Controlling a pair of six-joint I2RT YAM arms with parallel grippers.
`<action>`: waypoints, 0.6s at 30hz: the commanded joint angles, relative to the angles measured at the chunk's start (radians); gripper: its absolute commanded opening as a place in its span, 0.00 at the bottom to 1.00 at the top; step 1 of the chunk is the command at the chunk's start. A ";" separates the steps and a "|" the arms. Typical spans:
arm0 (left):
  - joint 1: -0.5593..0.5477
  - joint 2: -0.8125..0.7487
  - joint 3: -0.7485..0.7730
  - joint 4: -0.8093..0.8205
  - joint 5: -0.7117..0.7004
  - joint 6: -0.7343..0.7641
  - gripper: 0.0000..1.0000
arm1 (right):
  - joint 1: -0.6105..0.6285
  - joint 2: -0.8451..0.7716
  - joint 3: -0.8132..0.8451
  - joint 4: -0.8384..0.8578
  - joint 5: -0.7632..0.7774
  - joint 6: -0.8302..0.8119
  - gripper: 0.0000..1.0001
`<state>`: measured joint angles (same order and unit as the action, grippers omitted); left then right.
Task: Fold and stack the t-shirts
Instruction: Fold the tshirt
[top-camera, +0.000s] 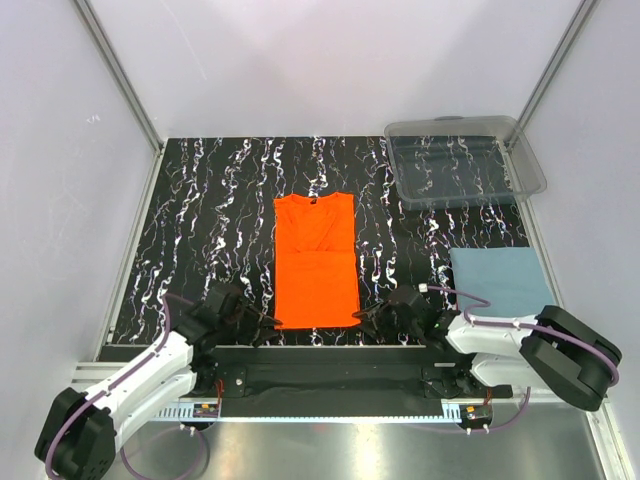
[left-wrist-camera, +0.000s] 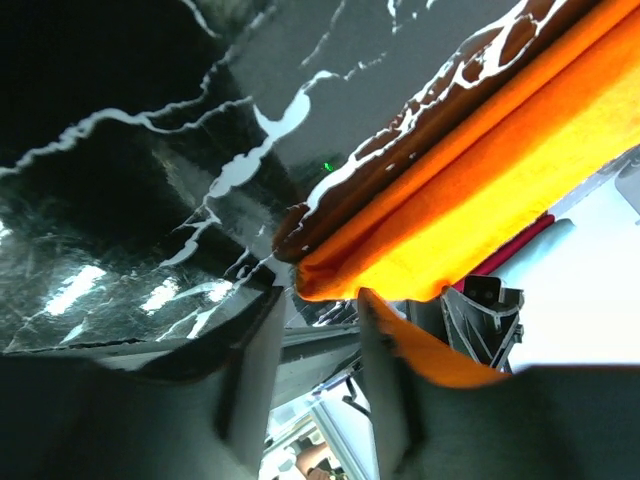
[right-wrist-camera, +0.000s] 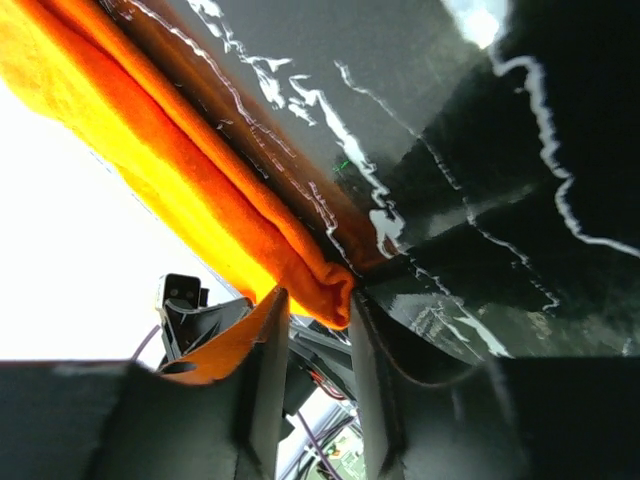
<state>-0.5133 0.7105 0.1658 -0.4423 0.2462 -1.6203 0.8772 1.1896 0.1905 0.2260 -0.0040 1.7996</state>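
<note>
The orange t-shirt (top-camera: 316, 260) lies flat on the black marbled mat, folded into a long strip with its collar at the far end. My left gripper (top-camera: 263, 325) is at its near left corner and my right gripper (top-camera: 366, 317) at its near right corner. In the left wrist view the left gripper (left-wrist-camera: 318, 308) is open, with the orange corner (left-wrist-camera: 330, 280) just at its fingertips. In the right wrist view the right gripper (right-wrist-camera: 312, 305) is open, with the orange corner (right-wrist-camera: 330, 285) between its tips. The blue-grey t-shirt (top-camera: 500, 280) lies folded at the near right.
A clear plastic bin (top-camera: 465, 160) stands at the back right corner of the mat (top-camera: 210, 230). White walls and metal posts close in the sides and back. The arms' base rail (top-camera: 330, 375) runs along the near edge.
</note>
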 joint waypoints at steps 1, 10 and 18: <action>-0.007 0.033 -0.054 -0.121 -0.133 0.020 0.38 | 0.006 0.051 -0.028 -0.143 0.076 -0.025 0.37; -0.005 0.043 -0.051 -0.044 -0.147 0.077 0.00 | 0.006 0.056 -0.022 -0.137 0.058 -0.051 0.12; -0.004 -0.025 0.060 -0.108 -0.124 0.181 0.00 | 0.008 0.001 0.075 -0.220 -0.060 -0.272 0.00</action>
<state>-0.5171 0.7082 0.1822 -0.4522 0.1894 -1.5124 0.8772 1.1893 0.2192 0.1562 -0.0296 1.6695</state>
